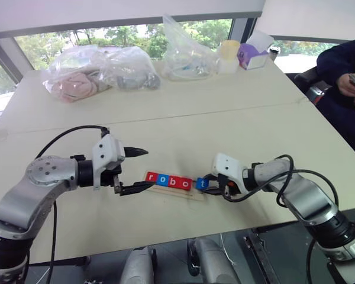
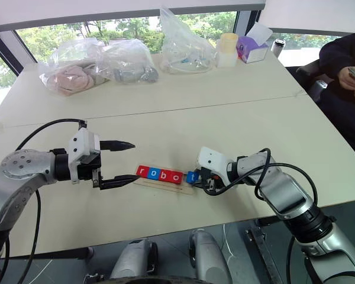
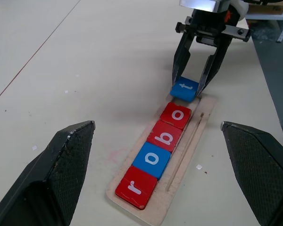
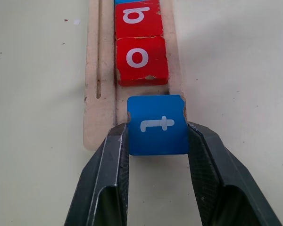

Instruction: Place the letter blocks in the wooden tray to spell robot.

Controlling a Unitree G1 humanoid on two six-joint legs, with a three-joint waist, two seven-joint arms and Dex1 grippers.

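Blue and square, the t block [image 4: 158, 125] is sitting pinched between the two black fingers of the right claw [image 4: 158, 141], right at the open end of the wooden tray [image 4: 92, 94]. It is looking small, hard and light, with flat smooth sides, so the best place to hold it is on two opposite sides, just as the claw is doing now. The paint could be a bit slippery, so a soft steady push into the last gap is probably safest.

Four more letter blocks [image 3: 153, 148] are lying in the tray in a row, touching each other: red r, blue o, red b, red o. The tray is pale, thin wood with a low rim and a narrow groove.

The left claw [image 1: 133, 170] is hanging wide and empty near the r end. The surface [image 1: 183, 118] is looking smooth and cream.
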